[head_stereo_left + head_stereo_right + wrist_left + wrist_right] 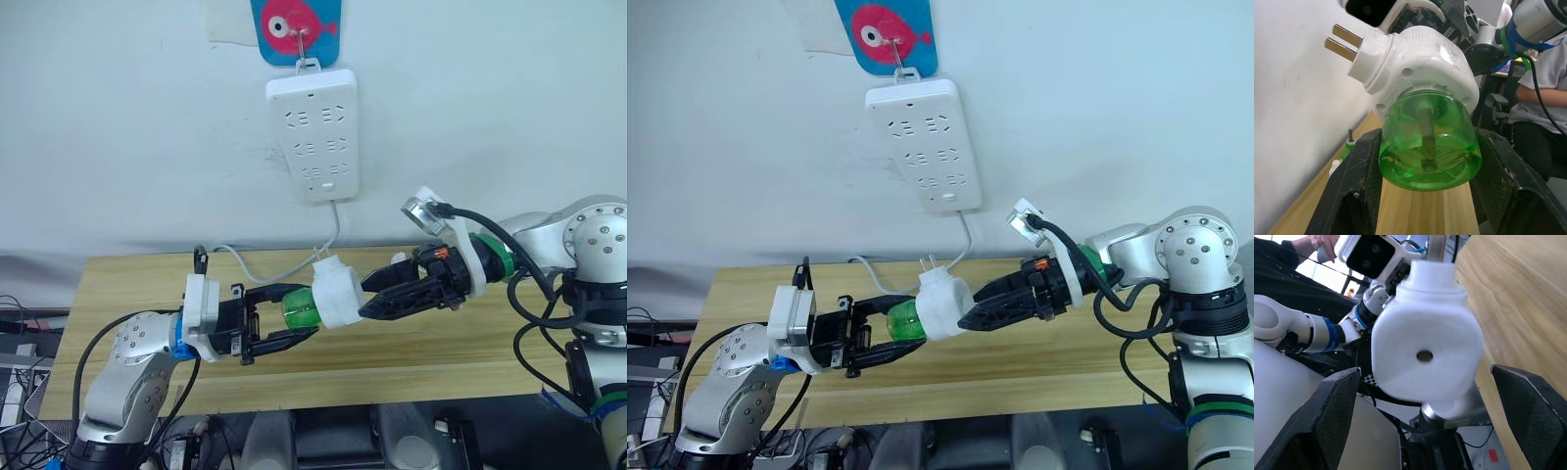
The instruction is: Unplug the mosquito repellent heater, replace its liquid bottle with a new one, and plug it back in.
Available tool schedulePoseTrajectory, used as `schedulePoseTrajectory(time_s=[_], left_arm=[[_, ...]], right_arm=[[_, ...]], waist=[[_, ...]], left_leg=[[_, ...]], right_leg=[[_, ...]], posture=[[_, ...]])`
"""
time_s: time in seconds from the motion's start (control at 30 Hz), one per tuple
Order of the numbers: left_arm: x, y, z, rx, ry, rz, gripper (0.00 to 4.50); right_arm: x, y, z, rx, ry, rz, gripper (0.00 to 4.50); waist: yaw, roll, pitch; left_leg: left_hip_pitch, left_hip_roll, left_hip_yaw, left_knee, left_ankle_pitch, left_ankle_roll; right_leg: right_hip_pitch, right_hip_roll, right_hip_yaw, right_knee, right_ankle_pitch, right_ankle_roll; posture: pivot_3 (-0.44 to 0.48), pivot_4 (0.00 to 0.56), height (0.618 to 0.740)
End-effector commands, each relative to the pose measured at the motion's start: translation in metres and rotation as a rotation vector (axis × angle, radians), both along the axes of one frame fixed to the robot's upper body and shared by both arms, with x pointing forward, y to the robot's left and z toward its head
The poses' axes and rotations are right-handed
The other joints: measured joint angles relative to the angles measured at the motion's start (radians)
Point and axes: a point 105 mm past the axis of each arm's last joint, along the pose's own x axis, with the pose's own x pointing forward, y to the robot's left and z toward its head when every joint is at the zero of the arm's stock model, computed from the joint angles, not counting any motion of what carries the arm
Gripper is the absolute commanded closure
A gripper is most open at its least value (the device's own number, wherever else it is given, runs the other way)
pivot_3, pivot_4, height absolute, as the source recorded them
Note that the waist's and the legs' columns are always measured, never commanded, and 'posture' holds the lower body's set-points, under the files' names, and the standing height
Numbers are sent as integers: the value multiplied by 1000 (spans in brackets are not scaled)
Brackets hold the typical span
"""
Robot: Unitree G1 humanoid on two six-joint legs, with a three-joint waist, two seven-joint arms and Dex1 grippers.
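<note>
We've got the heater (338, 291) off the strip (315, 132) and up in the air over the table (470, 338), held between both arms. Our left gripper (294, 338) is clamped on the green bottle (298, 312), one finger (1354, 186) pressed to each side of it, as the left wrist view shows plainly. The wick stem runs up inside the bottle into the heater body, so it looks to be screwed in yet.

Our right gripper (377, 294) comes in from the other end, at the heater's vented face (1424, 355). In the right wrist view the fingers (1334, 411) sit wide on either side with a gap to the white shell, so that claw looks open and not gripping. The prongs (931, 264) point up toward the wall, clear of both claws.

This two-ended hold makes sense to us: one claw fixes the bottle, the other should take the body, and a twist between them would free the bottle. Behind the left fingers, on the table by the wall, a second green bottle (1348, 148) waits, a dark stem at its top.
</note>
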Motion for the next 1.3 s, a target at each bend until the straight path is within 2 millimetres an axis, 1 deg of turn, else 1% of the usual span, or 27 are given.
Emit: schedulePoseTrajectory(time_s=[0.03, 0.3, 0.43, 0.5, 0.63, 0.73, 0.8, 0.83, 1.0, 1.2, 1.3], left_arm=[[-3, -4, 5, -7, -30, -27, 2244], [1, -10, 8, -25, -39, -29, 2244], [2, -11, 9, -23, -37, -37, 2244], [1, -10, 8, -24, -9, -44, 2244], [4, -11, 11, -40, -11, -24, 2244], [7, -12, 11, -30, -33, 9, 2244], [8, -11, 11, -28, -48, 21, 2244], [7, -12, 11, -24, -58, 19, 2244], [5, -13, 11, -24, -43, -23, 2244], [3, -13, 9, -14, 45, -62, 2244], [6, -12, 9, -13, 84, -45, 2244]], right_arm=[[-7, 5, 11, 22, -20, 55, 33], [-10, 16, 13, 47, -12, 82, 33], [-11, 18, 13, 50, -6, 87, 33], [-11, 18, 13, 50, -4, 85, 33], [-13, 20, 14, 54, 0, 88, 33], [-14, 21, 15, 57, 1, 88, 608], [-14, 21, 16, 60, 1, 87, 1252], [-14, 21, 16, 61, 1, 87, 1488], [-15, 22, 18, 69, 0, 86, 1509], [-16, 21, 22, 81, -2, 82, 1509], [-16, 21, 22, 82, -4, 81, 1509]], waist=[[0, 0, 0], [1, 0, 0], [1, 0, 0], [0, 0, 0], [0, 0, 0], [0, 0, 0], [1, 0, 0], [1, 0, 1], [0, 0, 1], [0, 0, 1], [0, 0, 1]], left_leg=[[0, 0, 0, 0, 0, 0], [0, 0, 0, 0, 0, 0], [0, 0, 0, 0, 0, 0], [0, 0, 0, 0, 0, 0], [0, 0, 0, -1, 0, 0], [0, 0, 0, -1, 0, 0], [0, 0, 0, -1, 0, 0], [0, 0, 0, -1, 0, 0], [0, 0, 0, -1, 0, 0], [-1, 0, 0, -2, 0, 0], [-1, 0, 0, -2, 0, 0]], right_leg=[[0, 0, 0, 0, 0, 0], [0, 0, 0, 0, 0, 0], [0, 0, 0, 0, 0, 0], [0, 0, 0, 0, 0, 0], [0, 0, 0, -1, 0, 0], [0, 0, 0, -1, 0, 0], [0, 0, 0, -1, 0, 0], [0, 0, 0, -1, 0, 0], [0, 0, 0, -1, 0, 0], [0, 0, 0, -2, 0, 0], [0, 0, 0, -2, 0, 0]], posture=[[-180, 314, 740], [-179, 313, 740], [-179, 313, 740], [-180, 314, 740], [-181, 315, 740], [-181, 317, 740], [-184, 317, 740], [-184, 317, 740], [-184, 321, 740], [-187, 321, 740], [-189, 322, 740]])
